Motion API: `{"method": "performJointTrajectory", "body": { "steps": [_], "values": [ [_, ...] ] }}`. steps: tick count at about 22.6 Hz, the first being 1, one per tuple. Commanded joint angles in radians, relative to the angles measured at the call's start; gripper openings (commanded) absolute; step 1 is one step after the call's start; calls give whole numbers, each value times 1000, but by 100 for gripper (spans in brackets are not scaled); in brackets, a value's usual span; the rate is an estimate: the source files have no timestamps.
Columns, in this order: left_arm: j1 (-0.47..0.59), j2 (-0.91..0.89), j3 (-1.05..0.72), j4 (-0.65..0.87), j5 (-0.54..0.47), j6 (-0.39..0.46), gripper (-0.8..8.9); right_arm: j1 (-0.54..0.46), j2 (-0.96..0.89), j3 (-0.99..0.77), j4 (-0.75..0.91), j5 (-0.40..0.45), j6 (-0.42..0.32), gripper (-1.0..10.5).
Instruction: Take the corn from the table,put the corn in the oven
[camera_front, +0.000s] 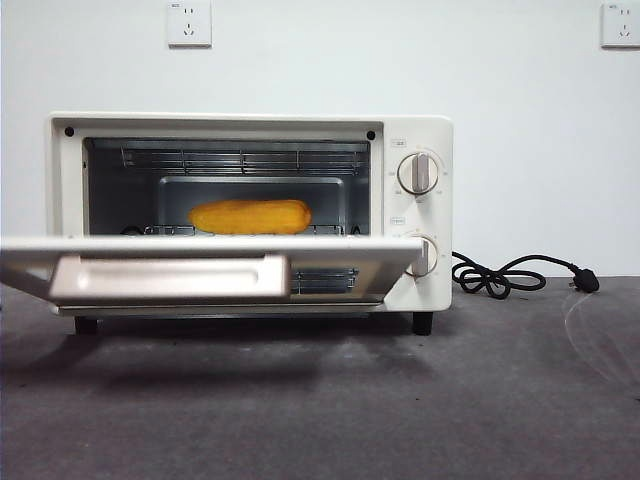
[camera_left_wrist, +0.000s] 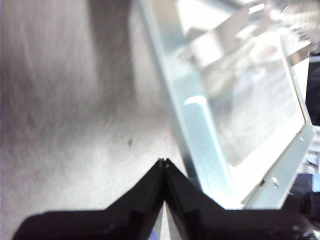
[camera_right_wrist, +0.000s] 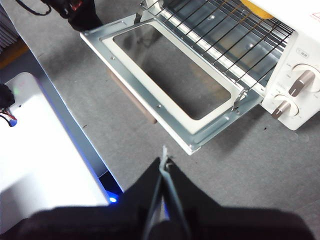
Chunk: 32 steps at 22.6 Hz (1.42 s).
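The corn (camera_front: 250, 216) lies lengthwise on the wire rack inside the oven (camera_front: 425, 135), behind the lowered door (camera_front: 200, 262), so the placing looks done. It seems light, stiff and glossy, likely slippery; a hold across its thick middle would suit better than the tapered end. The left gripper (camera_left_wrist: 163, 161) hangs beside the door's edge, pinched closed and empty; the right gripper (camera_right_wrist: 164, 160) hovers over the table (camera_front: 400, 400) near the door's corner, likewise closed and empty.
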Motion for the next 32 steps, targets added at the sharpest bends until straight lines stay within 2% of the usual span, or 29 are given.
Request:
{"method": "performJointTrajectory", "body": {
  "steps": [1,11,17,22,32],
  "values": [
    [1,-39,35,11,31,-27,-8,-1,2,2,4,-3,-8,-16],
    [-1,-90,169,111,30,-170,-8,-1,2,2,4,-2,-11,-16],
    [-4,-90,190,248,29,-276,-8,-1,2,2,5,-2,-14,-16],
    [-16,-89,190,333,17,-310,-8,-1,2,2,17,-2,-14,-16],
    [-21,-89,194,450,-140,-367,-8,-1,2,2,28,-2,-14,-16]
  ]
}}
